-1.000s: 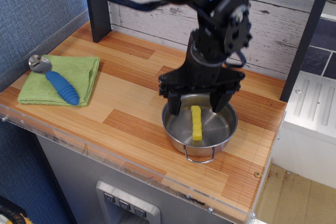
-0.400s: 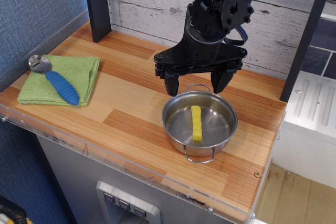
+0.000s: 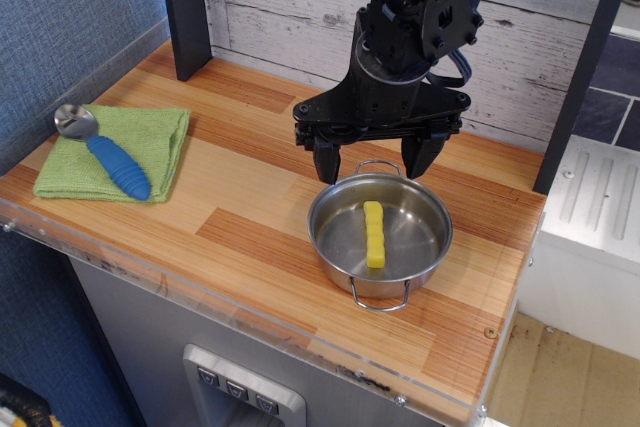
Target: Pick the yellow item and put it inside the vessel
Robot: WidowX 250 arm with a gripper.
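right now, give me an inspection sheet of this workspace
surface: wooden counter, plank pattern, with a clear strip along the front edge
job's things: yellow item lies flat inside the vessel, a steel pot with wire loop handles front and back
clutter: green cloth folded at the left end; blue-handled scoop resting on it
grippers: gripper open and empty, above the pot's far rim, touching nothing
cables: black cable looped at the wrist; nothing seen on the counter
surroundings: white plank wall behind, blue panel at left, dark post at the back left, white unit at right
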